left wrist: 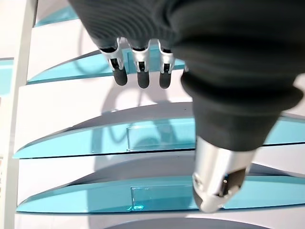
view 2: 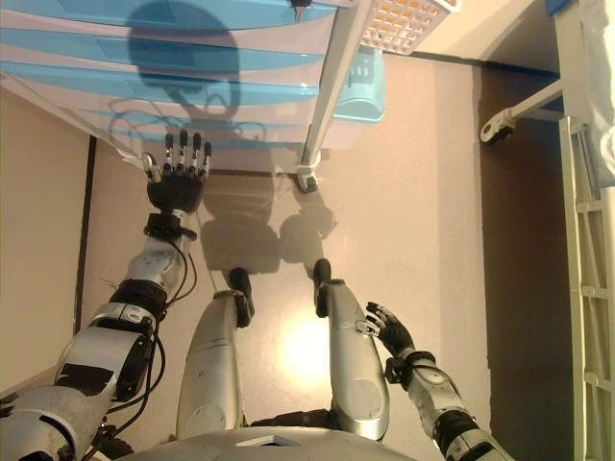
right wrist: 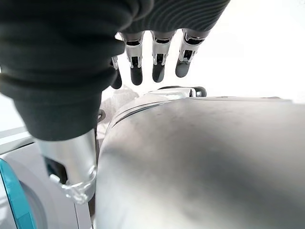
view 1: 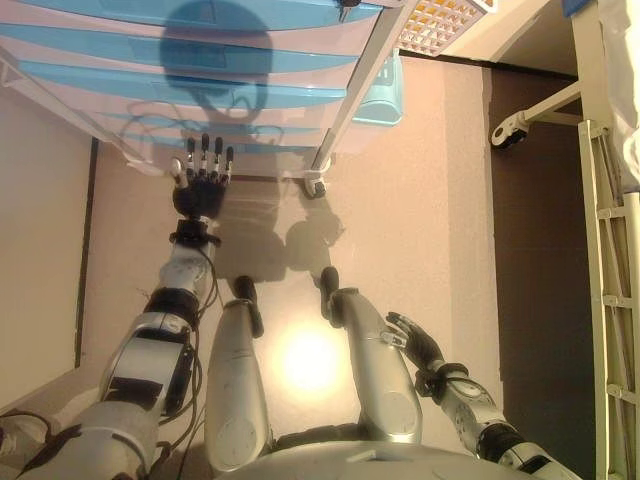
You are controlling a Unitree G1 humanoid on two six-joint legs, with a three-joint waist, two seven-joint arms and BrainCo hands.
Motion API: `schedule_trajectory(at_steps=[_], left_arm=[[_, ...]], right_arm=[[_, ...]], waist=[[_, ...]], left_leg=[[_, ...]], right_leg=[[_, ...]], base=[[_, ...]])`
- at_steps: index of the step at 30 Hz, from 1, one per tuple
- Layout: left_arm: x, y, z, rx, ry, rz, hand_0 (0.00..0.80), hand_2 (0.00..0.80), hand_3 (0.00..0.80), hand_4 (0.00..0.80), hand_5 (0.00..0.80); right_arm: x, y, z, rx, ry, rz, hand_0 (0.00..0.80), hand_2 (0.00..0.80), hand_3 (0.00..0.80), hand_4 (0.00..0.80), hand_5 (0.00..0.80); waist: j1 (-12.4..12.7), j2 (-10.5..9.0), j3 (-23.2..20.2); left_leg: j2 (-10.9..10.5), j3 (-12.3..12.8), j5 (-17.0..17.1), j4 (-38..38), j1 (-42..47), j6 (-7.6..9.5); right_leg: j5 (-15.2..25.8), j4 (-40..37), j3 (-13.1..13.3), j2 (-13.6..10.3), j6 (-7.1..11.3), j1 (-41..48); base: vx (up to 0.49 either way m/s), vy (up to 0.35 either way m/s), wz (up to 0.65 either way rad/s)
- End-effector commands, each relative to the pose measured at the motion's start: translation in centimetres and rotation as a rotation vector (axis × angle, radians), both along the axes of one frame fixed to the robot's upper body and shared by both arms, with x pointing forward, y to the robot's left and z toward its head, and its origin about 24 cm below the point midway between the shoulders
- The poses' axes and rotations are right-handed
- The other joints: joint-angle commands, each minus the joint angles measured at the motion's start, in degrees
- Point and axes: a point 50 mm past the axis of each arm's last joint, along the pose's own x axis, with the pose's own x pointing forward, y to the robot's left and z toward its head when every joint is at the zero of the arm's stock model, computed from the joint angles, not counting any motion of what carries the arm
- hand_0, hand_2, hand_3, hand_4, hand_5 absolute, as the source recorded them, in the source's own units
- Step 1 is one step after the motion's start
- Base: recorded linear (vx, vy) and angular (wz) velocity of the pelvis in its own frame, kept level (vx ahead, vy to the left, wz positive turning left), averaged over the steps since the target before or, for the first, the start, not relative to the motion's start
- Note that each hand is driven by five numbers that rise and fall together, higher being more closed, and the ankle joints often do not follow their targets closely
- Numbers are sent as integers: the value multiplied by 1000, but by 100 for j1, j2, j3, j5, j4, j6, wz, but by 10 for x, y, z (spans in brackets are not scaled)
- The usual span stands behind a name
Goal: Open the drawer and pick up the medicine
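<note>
Left hand [view 1: 201, 180], fingers straight, held before the drawer cabinet [view 1: 200, 90] with blue-fronted drawers shut; right hand [view 1: 415, 340], fingers relaxed, low. No legible writing.

This looks like a hospital or care room. A white wheeled drawer cart [view 1: 200, 70] with translucent blue drawer fronts [left wrist: 143, 136] stands on a plain beige floor [view 1: 420, 220]. Beside it, on the right, are a white bed frame [view 1: 610, 250] on a castor [view 1: 512, 130] and a white perforated basket [view 1: 440, 22].
</note>
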Motion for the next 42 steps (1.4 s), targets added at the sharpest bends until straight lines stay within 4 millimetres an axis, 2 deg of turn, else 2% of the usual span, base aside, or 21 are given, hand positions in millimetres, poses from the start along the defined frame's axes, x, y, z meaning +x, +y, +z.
schedule_trajectory(at_steps=[1, 17, 29, 34, 39, 42], left_arm=[[-2, 2, 3, -23, -63, 17, 0, 0, 0, 0, 0], [18, 28, 53, -51, -89, 90, 0, 0, 0, 0, 0], [23, 48, 72, -65, -59, 157, 0, 0, 0, 0, 0], [24, 50, 79, -44, -64, 167, 0, 0, 0, 0, 0], [25, 53, 87, -57, -109, 181, 0, 0, 0, 0, 0], [25, 54, 99, -53, -186, 170, 0, 0, 0, 0, 0]], right_arm=[[-26, 0, -8, 14, 46, 18, 0, 0, 0, 0, 0], [-33, -4, -13, 2, 76, 44, 0, 0, 0, 0, 0], [-35, -8, -14, -2, 82, 60, 0, 0, 0, 0, 0], [-35, -8, -15, -1, 82, 60, 0, 0, 0, 0, 0], [-33, -9, -14, -5, 78, 65, 0, 0, 0, 0, 0], [-33, -9, -14, 0, 80, 70, 0, 0, 0, 0, 0]], waist=[[55, 80, -128], [-81, -5, -248], [-173, -52, -304], [-187, -58, -306], [-215, -67, -307], [-230, -99, -305]], left_leg=[[-279, 331, -423, -192, 269, 217], [-202, 325, -618, 203, -7, 285], [-143, 326, -719, 417, -202, 303], [-133, 321, -736, 436, -237, 303], [-130, 318, -738, 410, -259, 296], [-114, 316, -765, 452, -283, 299]], right_leg=[[170, -204, -185, 230, 136, 183], [171, 48, -111, 246, 131, -107], [161, 168, -48, 295, 118, -289], [186, 170, -35, 316, 121, -338], [200, 144, -3, 351, 120, -376], [231, 125, 4, 364, 128, -390]], base=[[0, 0, 0], [21, 10, 0], [1, 1, 0], [3, -6, -2], [0, 0, 0], [-9, -11, -7]])
